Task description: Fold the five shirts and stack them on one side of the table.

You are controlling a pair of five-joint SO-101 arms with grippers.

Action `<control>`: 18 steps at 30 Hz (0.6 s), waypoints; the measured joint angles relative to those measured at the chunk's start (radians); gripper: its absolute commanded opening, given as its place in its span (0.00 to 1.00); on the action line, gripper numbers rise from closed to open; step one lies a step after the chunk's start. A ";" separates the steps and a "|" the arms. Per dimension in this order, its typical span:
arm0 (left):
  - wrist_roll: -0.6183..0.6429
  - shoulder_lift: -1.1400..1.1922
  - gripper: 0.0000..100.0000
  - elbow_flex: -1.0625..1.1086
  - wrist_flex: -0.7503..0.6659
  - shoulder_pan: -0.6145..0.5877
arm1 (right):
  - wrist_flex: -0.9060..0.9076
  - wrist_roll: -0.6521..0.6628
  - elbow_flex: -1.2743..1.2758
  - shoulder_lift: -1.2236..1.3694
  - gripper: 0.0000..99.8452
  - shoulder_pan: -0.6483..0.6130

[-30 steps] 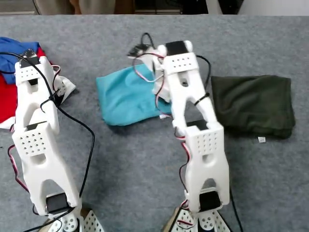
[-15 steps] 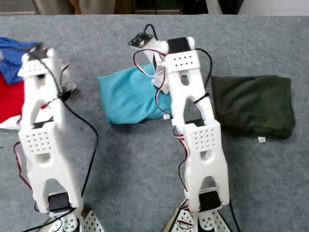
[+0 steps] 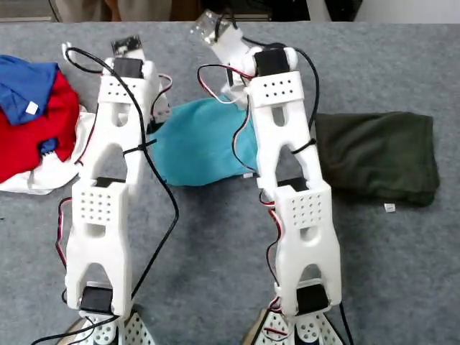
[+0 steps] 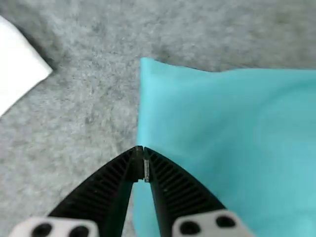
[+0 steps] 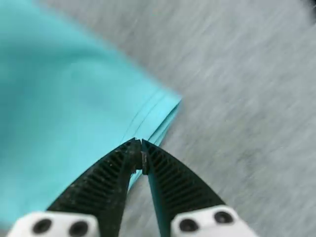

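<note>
A teal shirt (image 3: 198, 147) lies partly folded mid-table, between the two arms. My left gripper (image 4: 143, 159) is shut, with its tips over the teal shirt's (image 4: 222, 143) side edge and grey table beside it. My right gripper (image 5: 141, 154) is shut above the hem of the teal shirt (image 5: 59, 113), close to a corner. A folded dark green shirt (image 3: 377, 154) rests at the right. Red (image 3: 50, 122), blue (image 3: 25, 83) and white (image 3: 36, 180) shirts lie heaped at the left edge.
The left arm (image 3: 122, 100) stands between the heap and the teal shirt. The right arm (image 3: 277, 108) covers the teal shirt's right side. Cables trail along both arms. Bare grey felt (image 3: 402, 273) spreads across the front and far back.
The left arm swung right from over the heap to the teal shirt's left edge. The right arm's wrist rose toward the back, and the teal shirt slid slightly right.
</note>
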 measured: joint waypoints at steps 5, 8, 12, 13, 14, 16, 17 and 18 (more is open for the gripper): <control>0.017 0.100 0.02 0.000 -0.058 0.000 | -0.167 0.000 0.003 0.167 0.00 0.002; 0.023 0.130 0.02 -0.002 -0.080 0.000 | -0.181 0.000 -0.014 0.270 0.00 0.005; 0.026 0.147 0.02 -0.048 -0.078 0.000 | -0.189 -0.003 -0.092 0.351 0.00 0.035; 0.026 0.147 0.02 -0.058 -0.078 -0.003 | -0.190 -0.003 -0.117 0.364 0.00 0.043; 0.026 0.147 0.02 -0.068 -0.078 -0.003 | -0.190 -0.003 -0.140 0.370 0.00 0.049; 0.023 0.147 0.02 -0.083 -0.077 -0.008 | -0.190 -0.003 -0.198 0.373 0.00 0.052; 0.023 0.147 0.02 -0.095 -0.068 -0.008 | -0.190 -0.003 -0.241 0.373 0.00 0.052; 0.023 0.149 0.02 -0.112 -0.054 -0.008 | -0.190 -0.003 -0.285 0.373 0.00 0.052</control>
